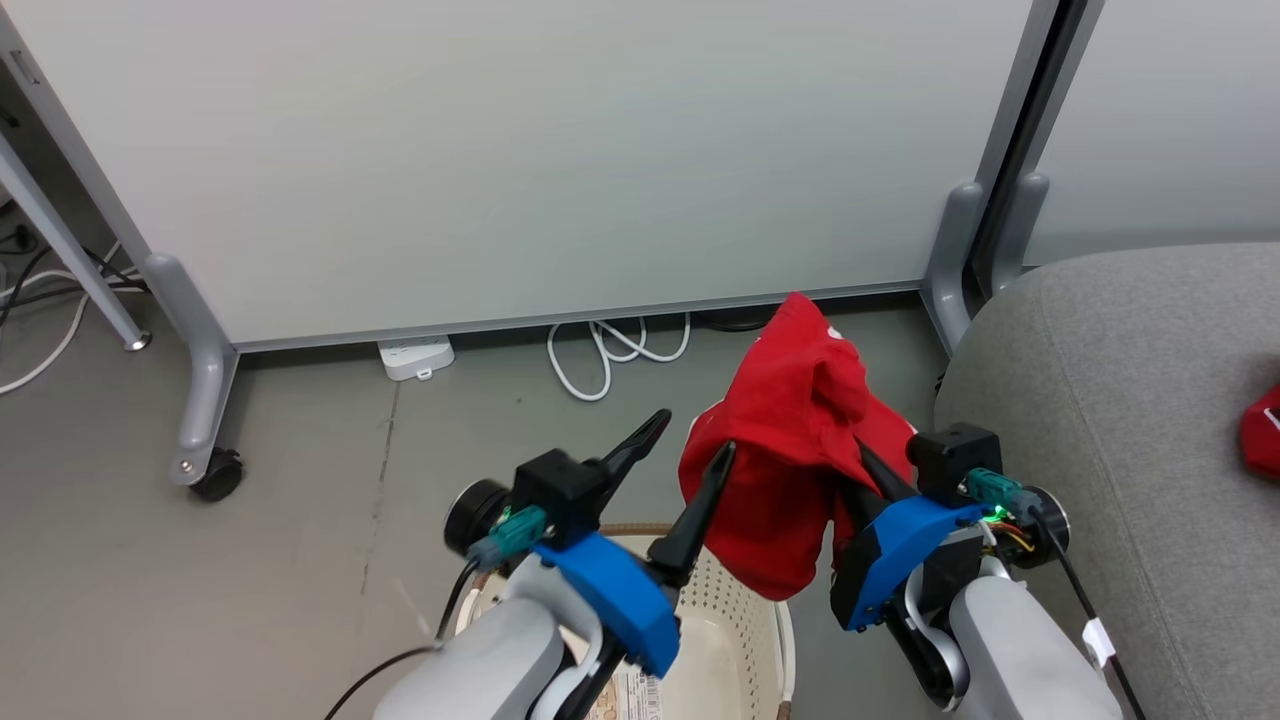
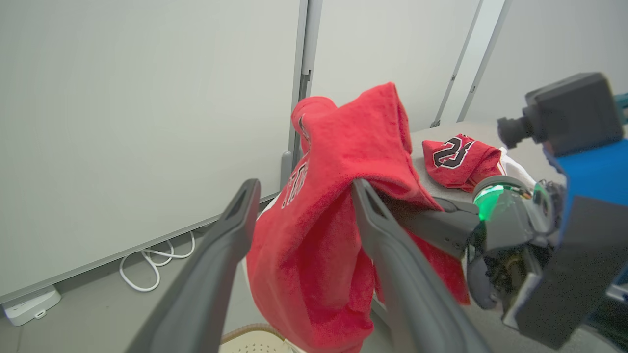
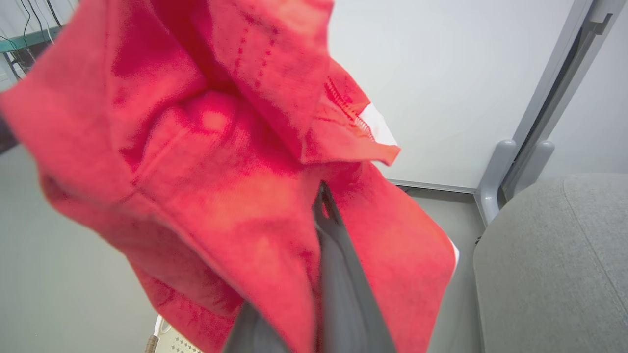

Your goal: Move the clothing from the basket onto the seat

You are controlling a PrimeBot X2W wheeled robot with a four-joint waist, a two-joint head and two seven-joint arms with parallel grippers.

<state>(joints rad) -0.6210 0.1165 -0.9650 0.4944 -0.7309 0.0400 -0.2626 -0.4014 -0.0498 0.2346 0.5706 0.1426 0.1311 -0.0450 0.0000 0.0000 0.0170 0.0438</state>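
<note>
Garment (image 1: pixel 790 450) dangles above basket (image 1: pixel 742 620), my right jaws clamped on it; left jaws gape wide beside it. Second garment (image 2: pixel 456 157) lies on seat (image 1: pixel 1130 400), well apart.

- Your right gripper (image 1: pixel 862 462) pinches the garment (image 1: pixel 790 430) above the basket (image 1: pixel 745 625).
- Your left gripper (image 1: pixel 694 437) is spread wide just beside it.
- Second garment (image 1: pixel 1262 430) lies on the seat (image 1: pixel 1120 400).
</note>
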